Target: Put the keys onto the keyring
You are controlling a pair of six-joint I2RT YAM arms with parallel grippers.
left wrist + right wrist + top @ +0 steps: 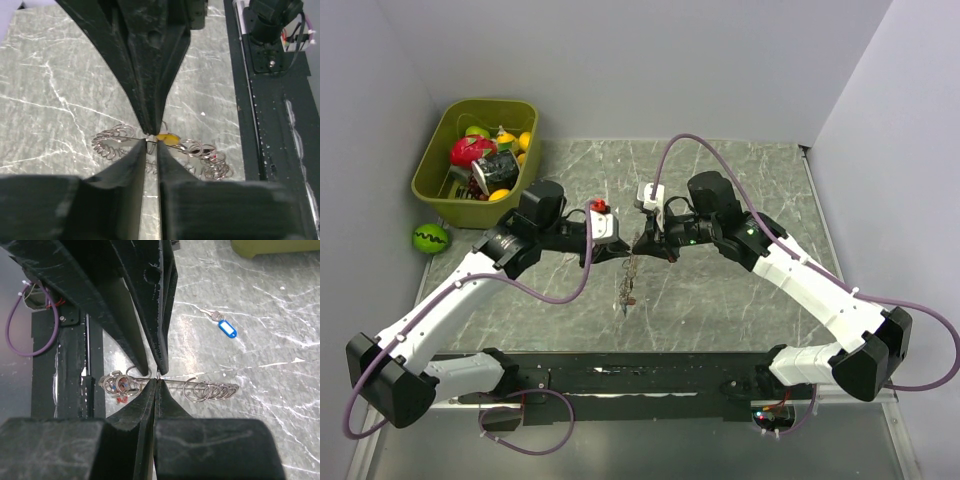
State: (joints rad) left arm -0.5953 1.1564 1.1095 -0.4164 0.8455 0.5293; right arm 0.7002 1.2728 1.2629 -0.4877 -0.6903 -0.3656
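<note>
The keyring (628,285), a chain of silver wire loops, hangs over the table's middle where both grippers meet. My right gripper (156,381) is shut on the thin wire between the two clusters of loops (210,390). My left gripper (150,146) faces it tip to tip, jaws a narrow gap apart with a small wire loop between the tips. A key's yellow tag (167,138) sits right beside those tips. Another key with a blue tag (227,329) lies on the table beyond. In the top view the left gripper (628,248) and right gripper (648,243) nearly touch.
An olive bin (430,185) of toys stands at the back left, with a green ball (430,238) beside it on the table. A black rail (620,375) runs along the near edge. Grey walls enclose the left, back and right sides.
</note>
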